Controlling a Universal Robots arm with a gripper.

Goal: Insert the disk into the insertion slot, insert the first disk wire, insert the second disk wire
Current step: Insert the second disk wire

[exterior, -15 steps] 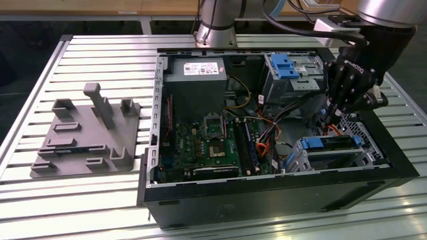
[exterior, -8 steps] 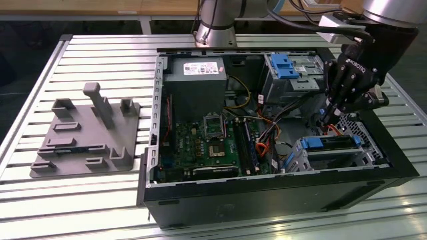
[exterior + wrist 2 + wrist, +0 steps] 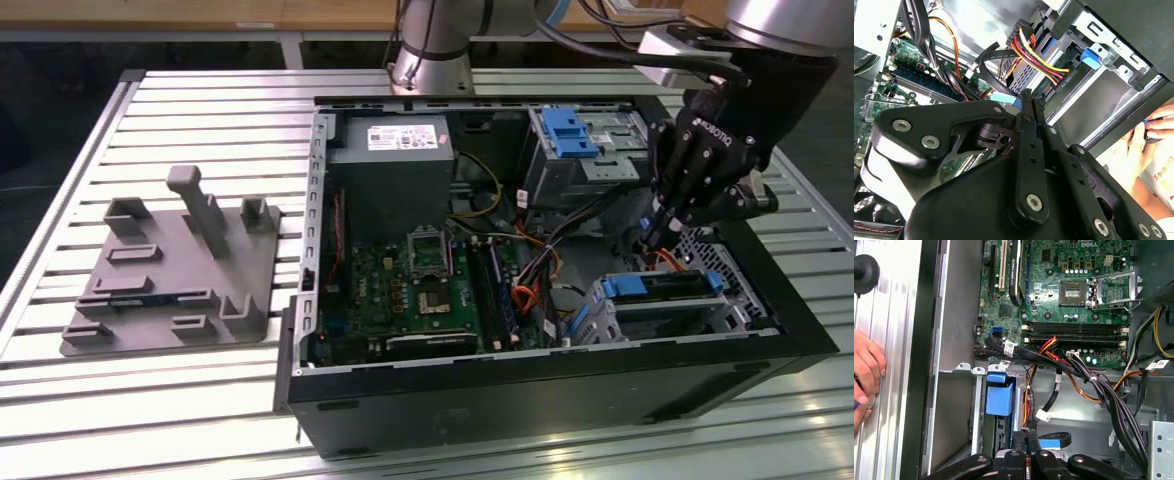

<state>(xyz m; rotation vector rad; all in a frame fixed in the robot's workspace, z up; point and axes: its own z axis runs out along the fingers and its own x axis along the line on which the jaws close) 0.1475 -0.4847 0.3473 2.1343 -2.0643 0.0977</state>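
Observation:
The disk (image 3: 663,290), in its blue carrier (image 3: 999,397), sits inside the insertion slot (image 3: 714,318), a silver cage at the case's near corner on the exterior view's right. My gripper (image 3: 654,238) hangs just behind the disk's rear end. Its fingers are pressed together in both wrist views (image 3: 1029,96) (image 3: 1026,437). They pinch the end of a black flat disk wire (image 3: 991,56) with a light-blue tab (image 3: 1051,444). A bundle of yellow, red and black wires (image 3: 1039,55) runs to the disk's rear; whether it is plugged in is hidden.
The open computer case (image 3: 534,395) holds a motherboard (image 3: 414,290), a power supply (image 3: 394,150) and a taller bay with a blue latch (image 3: 567,135). Loose cables (image 3: 1104,390) cross beside the cage. A grey fixture (image 3: 174,275) lies on the slatted table. A person's hand (image 3: 864,370) rests outside the case wall.

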